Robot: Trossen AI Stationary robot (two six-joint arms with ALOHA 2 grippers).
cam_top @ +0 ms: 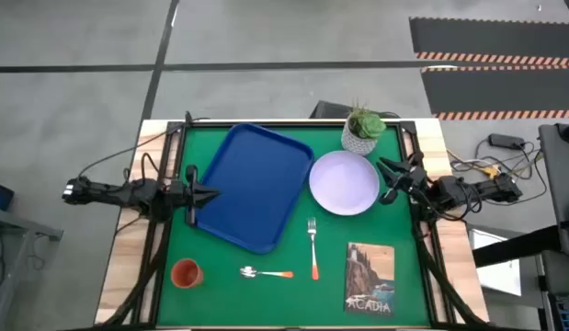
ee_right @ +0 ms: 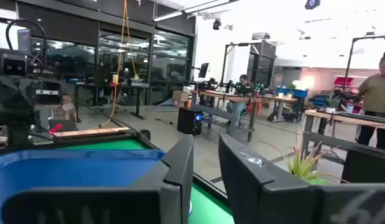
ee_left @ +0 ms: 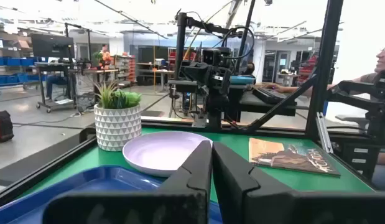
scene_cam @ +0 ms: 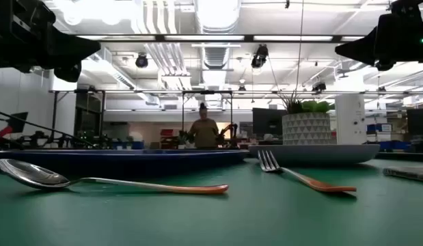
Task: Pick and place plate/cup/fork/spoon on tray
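Observation:
The blue tray point(cam_top: 252, 184) lies on the green mat at centre left. The pale plate point(cam_top: 344, 182) lies flat just right of it. The fork point(cam_top: 312, 246) and the spoon point(cam_top: 266, 272) lie on the mat near the front, and the orange cup point(cam_top: 186, 272) stands at front left. My left gripper point(cam_top: 210, 193) is shut, raised over the tray's left rim. My right gripper point(cam_top: 387, 181) is open, raised beside the plate's right edge, touching nothing. The low view shows the spoon point(scene_cam: 95, 181), the fork point(scene_cam: 300, 176) and the plate point(scene_cam: 314, 152) resting on the mat.
A white pot with a green plant point(cam_top: 362, 131) stands at the far edge behind the plate. A book point(cam_top: 369, 278) lies at front right. People stand in the room beyond the table. A black frame rims the mat.

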